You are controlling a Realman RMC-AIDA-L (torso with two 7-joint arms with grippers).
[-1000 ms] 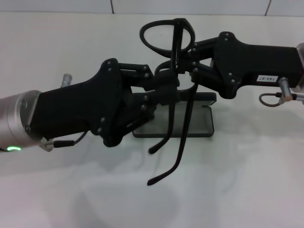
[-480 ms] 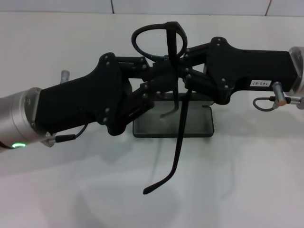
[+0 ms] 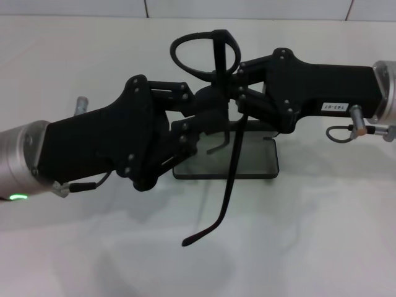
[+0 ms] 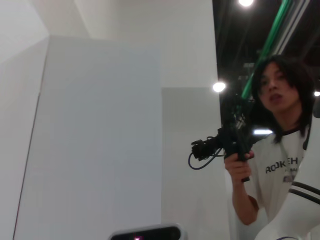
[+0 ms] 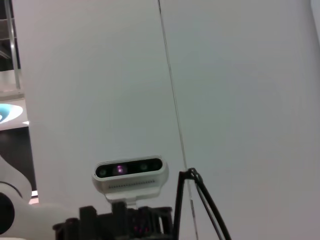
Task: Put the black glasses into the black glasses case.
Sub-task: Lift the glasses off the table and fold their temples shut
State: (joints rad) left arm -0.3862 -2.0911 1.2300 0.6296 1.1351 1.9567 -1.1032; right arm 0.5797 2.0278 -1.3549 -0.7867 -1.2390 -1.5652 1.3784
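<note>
The black glasses [image 3: 199,54] are held in the air between both grippers, lens rims up. One long temple arm [image 3: 228,185] hangs down in front of the black glasses case [image 3: 263,162], which lies open on the table below, grey lining showing. The other temple shows only as a short stub. My right gripper [image 3: 237,99] reaches in from the right and is shut on the frame. My left gripper [image 3: 218,111] reaches in from the left, its fingers closed together on the glasses near the hinge. In the right wrist view thin black frame parts [image 5: 200,200] show.
The white table [image 3: 322,235] lies around the case. A white wall with a seam runs behind it. The left wrist view shows a person [image 4: 280,150] holding a device. The right wrist view shows the left wrist camera [image 5: 129,172].
The right gripper has shifted slightly left with the glasses. The long temple has swung left. The shorter hanging temple has drawn up to a stub behind the left gripper's fingers.
</note>
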